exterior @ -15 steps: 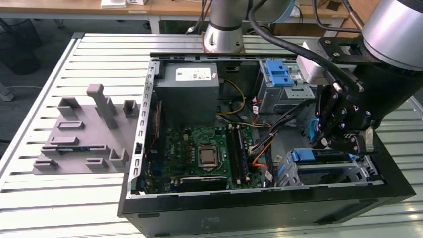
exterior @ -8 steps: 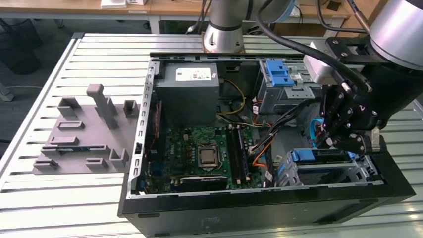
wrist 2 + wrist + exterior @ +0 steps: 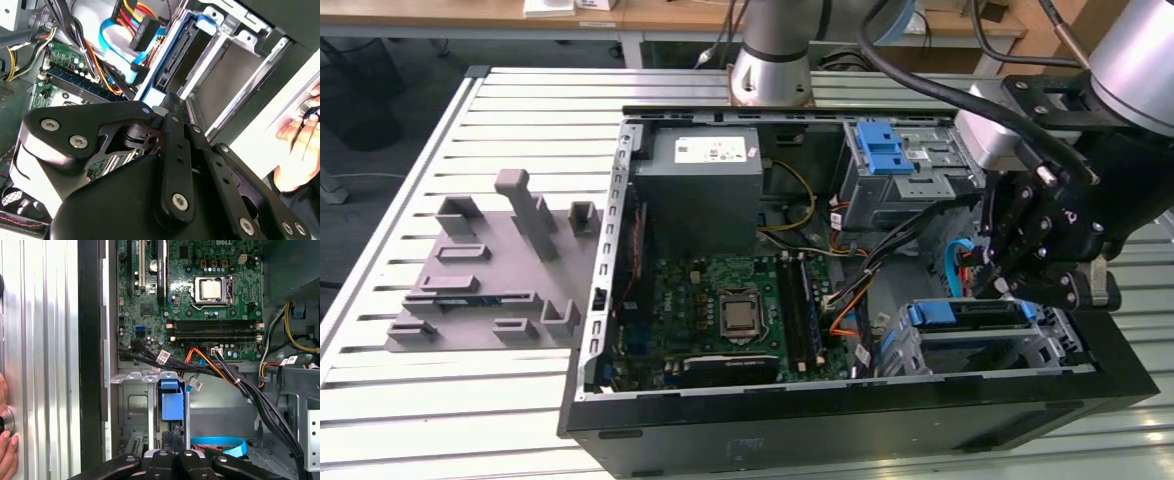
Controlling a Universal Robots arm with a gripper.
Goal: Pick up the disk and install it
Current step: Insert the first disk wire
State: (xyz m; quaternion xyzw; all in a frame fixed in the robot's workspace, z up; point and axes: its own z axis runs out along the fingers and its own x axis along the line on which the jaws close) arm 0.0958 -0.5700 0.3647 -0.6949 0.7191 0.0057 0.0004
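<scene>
The black hand [image 3: 1041, 285] hangs inside the open computer case [image 3: 854, 420], over the drive cage [image 3: 987, 340] at the corner toward the exterior view's right. The disk [image 3: 970, 315] sits on edge in that cage, its blue carrier showing at the top, right beneath the hand. In the first wrist view the blue carrier tab [image 3: 171, 402] stands between the cage rails, just ahead of the hand [image 3: 182, 460], whose linkages are drawn in close together. In the second wrist view the fingers [image 3: 175, 125] come to a narrow tip beside the disk's dark edge [image 3: 177, 60] in the cage; whether they actually pinch anything I cannot tell. The green motherboard [image 3: 727, 310] with its filled processor socket lies in the case floor, the grey power supply [image 3: 700, 185] behind it. A grey fixture [image 3: 494, 275] rests on the slatted surface [image 3: 400, 180], right beside the case. A person's hand [image 3: 300, 145] shows outside the case wall.
</scene>
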